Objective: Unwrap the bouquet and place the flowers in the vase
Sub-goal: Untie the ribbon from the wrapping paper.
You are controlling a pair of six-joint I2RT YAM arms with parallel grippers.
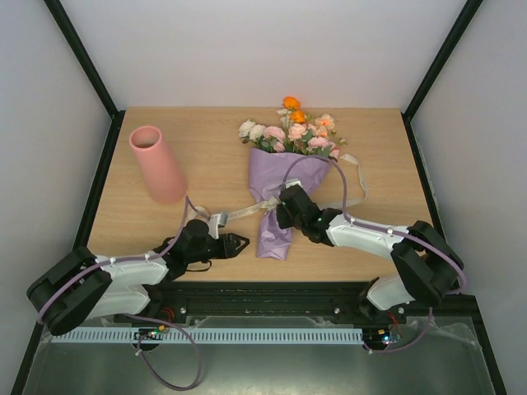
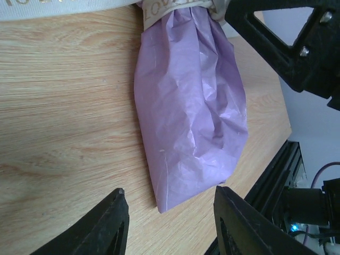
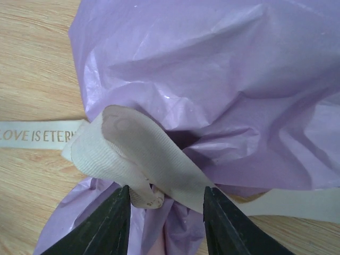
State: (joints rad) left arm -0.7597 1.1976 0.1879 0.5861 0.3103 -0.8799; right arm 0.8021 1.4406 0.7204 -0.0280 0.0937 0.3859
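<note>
bouquet [image 1: 284, 177] lying wrapped on table [image 1: 206, 132], vase [image 1: 158, 164] standing far left | left gripper [image 1: 239, 243] spread, empty, by paper [image 2: 191, 106] tail | right gripper [image 3: 166, 189] astride ribbon [image 3: 133, 143] knot — pinch unclear | risk: tug drags unpinned bouquet — knot tightens

cream ribbon [image 3: 33, 136], gold lettering "LOVE IS ETERN", rest hidden

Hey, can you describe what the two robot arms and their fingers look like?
The two arms match. The left arm and right arm have smooth white shells on the links and bulky black joints. A lilac cable loops along each arm. The fingers are matte black, flat, tapering wedges, with no markings showing.
</note>
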